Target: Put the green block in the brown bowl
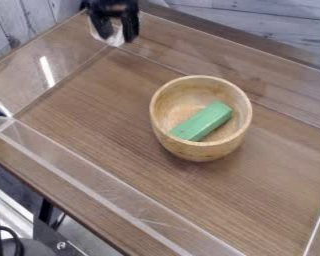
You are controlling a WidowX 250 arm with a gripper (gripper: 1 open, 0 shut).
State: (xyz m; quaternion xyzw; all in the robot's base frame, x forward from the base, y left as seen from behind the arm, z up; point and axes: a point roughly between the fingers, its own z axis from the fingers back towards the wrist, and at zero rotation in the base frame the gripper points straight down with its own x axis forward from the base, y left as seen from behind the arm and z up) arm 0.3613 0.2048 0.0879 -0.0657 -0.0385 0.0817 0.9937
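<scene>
So from my seat, starting at the left: the tool [115, 30] is up in the far-left corner of the table [96, 130], pointing straight down. It's a bit blurry up there, but I can make out two dark fingers with a gap between them, so I'd call it spread wide with nothing in it.

Moving right, the brown bowl [164, 128] sits about mid-table, well apart from the tool, off toward the near-right from it. The green block [202, 122] is lying inside the bowl, resting on the bottom, long axis running diagonally from near-left up to far-right, one end tipped up a little against the inner wall.

Block looks like a plain matte bright green bar, shorter than the bowl is wide. The bowl is light wood with thick walls.

My read: the placing looks done, so nothing left to grab.
</scene>
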